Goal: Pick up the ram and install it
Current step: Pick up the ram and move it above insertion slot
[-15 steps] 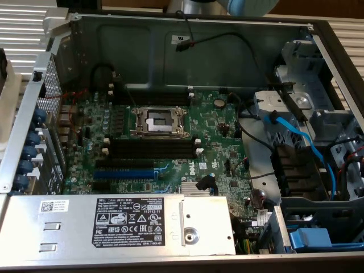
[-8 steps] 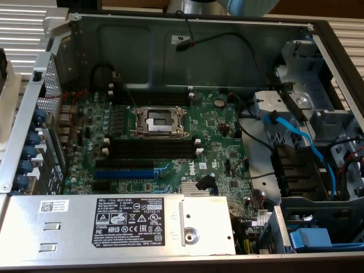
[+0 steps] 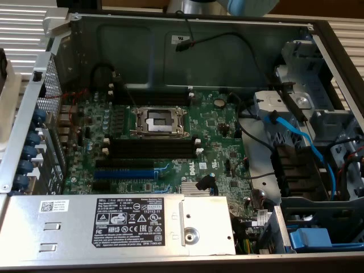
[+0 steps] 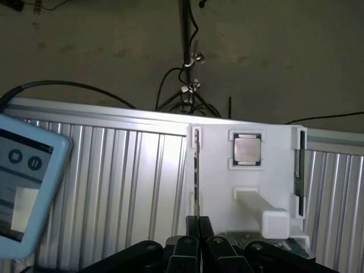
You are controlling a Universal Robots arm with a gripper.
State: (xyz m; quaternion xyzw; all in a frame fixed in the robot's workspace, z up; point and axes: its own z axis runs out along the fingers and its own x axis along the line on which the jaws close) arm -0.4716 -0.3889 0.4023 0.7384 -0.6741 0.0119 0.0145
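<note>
Pincer [image 4: 198,223] is closed down to a narrow gap and looks clamped on the near end of the ram [image 4: 196,170]. The ram is held on edge, lifted clear of the white holder [image 4: 216,187], which sits on the ribbed metal desk [image 4: 131,182]. In the same holder are a CPU chip [image 4: 247,149] in the middle pocket and a second stick [image 4: 298,170] in a side groove. A blue-framed pendant [image 4: 23,182] lies beside the holder. Exterior view: open PC case [image 3: 170,51], with black memory slots [image 3: 151,149] on the motherboard [image 3: 216,131] just below the CPU socket [image 3: 159,120].

Pincer [image 4: 199,228] in a tight, narrow pinch
</note>
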